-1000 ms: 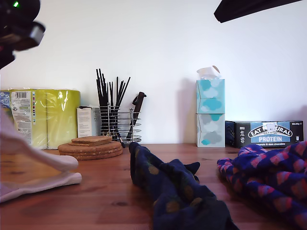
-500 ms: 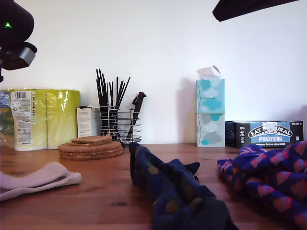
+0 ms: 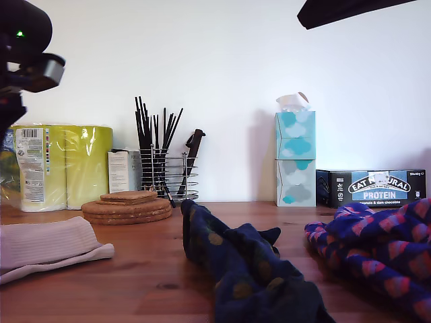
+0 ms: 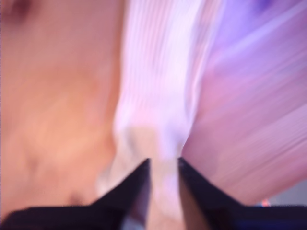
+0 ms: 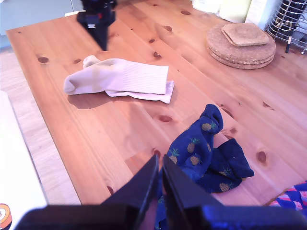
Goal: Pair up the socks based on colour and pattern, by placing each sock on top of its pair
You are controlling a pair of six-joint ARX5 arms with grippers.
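Ribbed knitted pale socks (image 5: 120, 79), knotty varnished wood table (image 5: 72, 139), rough cork coasters (image 3: 127, 207)

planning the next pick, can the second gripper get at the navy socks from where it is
Probably yes. My second gripper hangs just above the navy socks, jaws nearly shut, with nothing between them; the white socks and the cork coasters lie well clear.

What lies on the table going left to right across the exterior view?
Pale socks → cork coasters → wire caddy → navy spotted socks → tissue boxes → protein bar box, with blue diamond-check socks in front of it.
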